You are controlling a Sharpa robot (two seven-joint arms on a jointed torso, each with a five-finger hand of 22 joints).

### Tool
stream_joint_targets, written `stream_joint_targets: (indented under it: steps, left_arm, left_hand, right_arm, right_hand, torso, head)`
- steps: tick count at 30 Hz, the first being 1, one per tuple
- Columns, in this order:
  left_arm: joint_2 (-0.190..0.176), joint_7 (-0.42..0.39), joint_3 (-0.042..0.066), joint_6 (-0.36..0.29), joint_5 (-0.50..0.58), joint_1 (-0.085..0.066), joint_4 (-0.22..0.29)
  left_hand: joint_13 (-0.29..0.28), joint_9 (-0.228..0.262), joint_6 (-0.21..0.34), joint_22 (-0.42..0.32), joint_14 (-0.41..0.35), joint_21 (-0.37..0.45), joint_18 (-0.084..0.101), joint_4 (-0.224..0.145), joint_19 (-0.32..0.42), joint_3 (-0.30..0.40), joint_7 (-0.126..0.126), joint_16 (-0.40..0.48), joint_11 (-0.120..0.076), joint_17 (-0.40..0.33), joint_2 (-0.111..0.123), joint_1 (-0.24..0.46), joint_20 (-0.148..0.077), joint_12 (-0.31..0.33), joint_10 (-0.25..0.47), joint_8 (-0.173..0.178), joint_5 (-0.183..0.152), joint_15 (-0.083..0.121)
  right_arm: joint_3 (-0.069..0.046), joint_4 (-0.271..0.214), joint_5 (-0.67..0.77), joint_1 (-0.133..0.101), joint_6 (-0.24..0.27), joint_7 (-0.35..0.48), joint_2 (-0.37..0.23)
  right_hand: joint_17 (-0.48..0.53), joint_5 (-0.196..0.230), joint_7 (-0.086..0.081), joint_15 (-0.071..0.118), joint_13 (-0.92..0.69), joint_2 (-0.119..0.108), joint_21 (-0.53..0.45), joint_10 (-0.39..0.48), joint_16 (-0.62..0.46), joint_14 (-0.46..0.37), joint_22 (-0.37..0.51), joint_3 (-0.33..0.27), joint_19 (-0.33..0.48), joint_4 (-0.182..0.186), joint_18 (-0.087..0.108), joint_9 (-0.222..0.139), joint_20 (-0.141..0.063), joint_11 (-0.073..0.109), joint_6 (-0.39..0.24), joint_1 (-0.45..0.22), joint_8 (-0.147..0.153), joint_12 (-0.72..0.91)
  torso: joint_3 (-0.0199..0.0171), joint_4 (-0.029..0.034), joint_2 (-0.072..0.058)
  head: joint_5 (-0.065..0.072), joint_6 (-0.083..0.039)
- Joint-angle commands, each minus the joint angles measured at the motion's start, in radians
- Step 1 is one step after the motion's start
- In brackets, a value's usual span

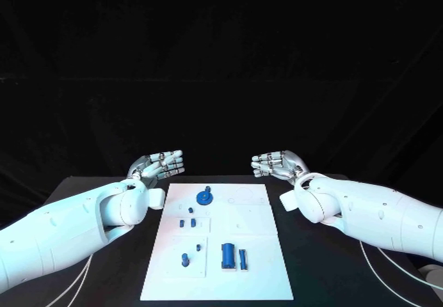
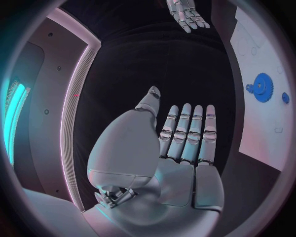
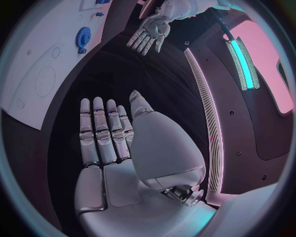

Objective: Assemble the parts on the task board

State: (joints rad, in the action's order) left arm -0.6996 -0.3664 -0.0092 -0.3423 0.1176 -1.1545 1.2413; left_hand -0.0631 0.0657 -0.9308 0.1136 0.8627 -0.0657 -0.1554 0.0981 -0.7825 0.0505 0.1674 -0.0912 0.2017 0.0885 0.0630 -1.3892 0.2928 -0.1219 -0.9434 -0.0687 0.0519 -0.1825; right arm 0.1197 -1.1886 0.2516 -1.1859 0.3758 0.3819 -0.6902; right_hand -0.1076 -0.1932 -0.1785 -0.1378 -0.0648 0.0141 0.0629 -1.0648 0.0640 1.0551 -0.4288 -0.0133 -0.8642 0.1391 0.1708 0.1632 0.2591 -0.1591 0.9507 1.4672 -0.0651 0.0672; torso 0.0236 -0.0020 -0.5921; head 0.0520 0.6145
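The white task board (image 1: 254, 262) lies in the middle of the black table. On it are a blue gear (image 1: 205, 196), small blue pegs (image 1: 187, 222), a blue stud (image 1: 185, 259) and two flat-lying blue cylinders (image 1: 233, 255). My left hand (image 1: 159, 164) hovers past the board's far left corner, fingers straight and empty. My right hand (image 1: 279, 164) hovers past the far right corner, also empty with fingers apart. The left wrist view shows my left hand's (image 2: 179, 133) flat palm, the gear (image 2: 263, 87) and the right hand (image 2: 188, 14). In the right wrist view appear my right hand (image 3: 111, 131), the gear (image 3: 83, 37) and the left hand (image 3: 151, 32).
Black table surface (image 1: 102, 192) surrounds the board on both sides. White cables (image 1: 392, 268) trail under my right arm near the table's front right. A dark backdrop stands behind the table.
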Motion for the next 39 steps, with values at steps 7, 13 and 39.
stream_joint_targets:
  steps: [7,13,39]
  left_arm:
    - [-0.009,-0.018,0.001,-0.049,-0.013,0.012,0.037]
    - [-0.031,-0.061,0.004,-0.168,-0.046,0.041,0.129]
    - [-0.08,-0.154,0.009,-0.428,-0.118,0.104,0.329]
  left_hand:
    - [0.063,-0.066,0.411,-0.114,-0.381,0.066,0.06,-0.098,0.348,-0.05,-0.076,0.091,-0.087,-0.089,-0.063,0.611,-0.13,0.122,0.419,0.069,-0.052,0.079]
    - [0.063,-0.066,0.519,-0.114,-0.48,0.066,0.079,-0.098,0.438,-0.05,-0.095,0.091,-0.112,-0.089,-0.063,0.772,-0.164,0.122,0.528,0.069,-0.052,0.101]
    - [0.063,-0.066,0.791,-0.114,-0.733,0.066,0.155,-0.098,0.664,-0.05,-0.167,0.091,-0.202,-0.089,-0.063,1.18,-0.293,0.122,0.802,0.069,-0.052,0.182]
  right_arm:
    - [-0.015,-0.046,-0.031,0.017,0.048,0.018,-0.011]
    - [-0.051,-0.161,-0.107,0.058,0.167,0.059,-0.038]
    - [-0.12,-0.381,-0.252,0.136,0.394,0.138,-0.09]
  right_hand:
    - [0.108,0.085,0.076,0.062,0.065,-0.014,-0.063,0.467,-0.064,-0.458,0.199,0.013,0.376,-0.064,-0.064,-0.077,-0.115,0.07,-0.418,-0.654,0.065,-0.067]
    - [0.108,0.107,0.097,0.138,0.065,-0.014,-0.063,0.591,-0.064,-0.582,0.247,0.013,0.477,-0.139,-0.079,-0.163,-0.145,0.088,-0.528,-0.822,0.065,-0.067]
    - [0.108,0.193,0.179,0.138,0.065,-0.014,-0.063,0.903,-0.064,-0.894,0.429,0.013,0.731,-0.139,-0.171,-0.163,-0.259,0.159,-0.807,-1.247,0.065,-0.067]
  torso:
    - [-0.0112,0.0011,0.023]
    - [-0.0232,0.002,0.047]
    - [-0.0236,0.002,0.048]
  head:
    - [-0.025,-0.007]
    - [-0.051,-0.014]
    - [-0.052,-0.014]
